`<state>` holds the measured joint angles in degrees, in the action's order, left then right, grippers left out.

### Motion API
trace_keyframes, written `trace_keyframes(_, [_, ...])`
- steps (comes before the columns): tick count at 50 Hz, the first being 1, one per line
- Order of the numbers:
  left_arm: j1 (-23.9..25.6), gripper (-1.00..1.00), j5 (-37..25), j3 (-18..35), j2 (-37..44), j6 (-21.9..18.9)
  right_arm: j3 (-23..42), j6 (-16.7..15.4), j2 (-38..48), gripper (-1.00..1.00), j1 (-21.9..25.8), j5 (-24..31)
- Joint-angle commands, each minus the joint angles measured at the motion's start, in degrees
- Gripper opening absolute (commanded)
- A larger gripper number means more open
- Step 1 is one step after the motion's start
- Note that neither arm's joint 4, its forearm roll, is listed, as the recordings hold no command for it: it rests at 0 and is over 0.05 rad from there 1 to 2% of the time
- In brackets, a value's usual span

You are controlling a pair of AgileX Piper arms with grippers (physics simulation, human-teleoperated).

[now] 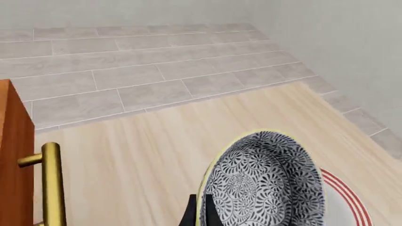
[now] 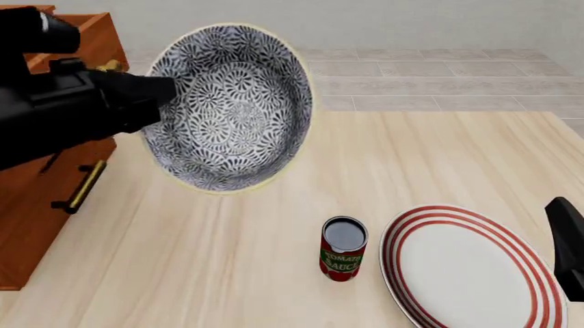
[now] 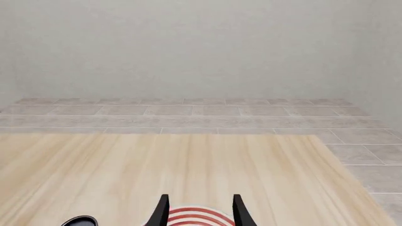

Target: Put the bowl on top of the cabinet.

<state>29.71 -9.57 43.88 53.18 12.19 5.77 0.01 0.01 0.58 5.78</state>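
2 things, can [image 2: 343,249] and plate [image 2: 470,266], are near the right gripper [image 3: 198,211].

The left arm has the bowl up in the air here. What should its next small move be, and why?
Probably carry the bowl further left and over the cabinet top. The left claw grips its rim, tilted and clear of the table, while the cabinet still sits to its left, so it is not yet above the landing surface.

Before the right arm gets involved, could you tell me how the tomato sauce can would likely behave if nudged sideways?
The tomato sauce can stands upright on the table, taller than wide, so a high push would probably tip it. Being round, it would likely roll once down, perhaps toward the red-ringed plate close beside it. It looks rigid, so it shouldn't dent easily.
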Motion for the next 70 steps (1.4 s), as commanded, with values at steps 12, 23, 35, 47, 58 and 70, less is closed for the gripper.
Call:
trace_keyframes(12, [-1.3,-1.0,-7.9,6.2,-13.0,-3.7,0.0,0.0,0.0,1.0,0.0,0.0])
trace_keyframes(23, [-4.1,-1.0,-10.3,9.4,-17.2,-3.1,0.0,0.0,0.0,1.0,0.0,0.0])
trace_keyframes(35, [-14.6,-1.0,-7.3,9.5,-21.5,0.0,0.0,0.0,0.0,1.0,0.0,0.0])
trace_keyframes(47, [-21.2,-1.0,-8.2,12.7,-23.7,0.1,0.0,0.0,0.0,1.0,0.0,0.0])
trace_keyframes(58, [-32.7,-1.0,-5.6,12.8,-23.8,3.7,0.0,0.0,0.0,1.0,0.0,0.0])
trace_keyframes(70, [-44.3,-1.0,-3.8,13.2,-21.7,8.5,0.0,0.0,0.0,1.0,0.0,0.0])
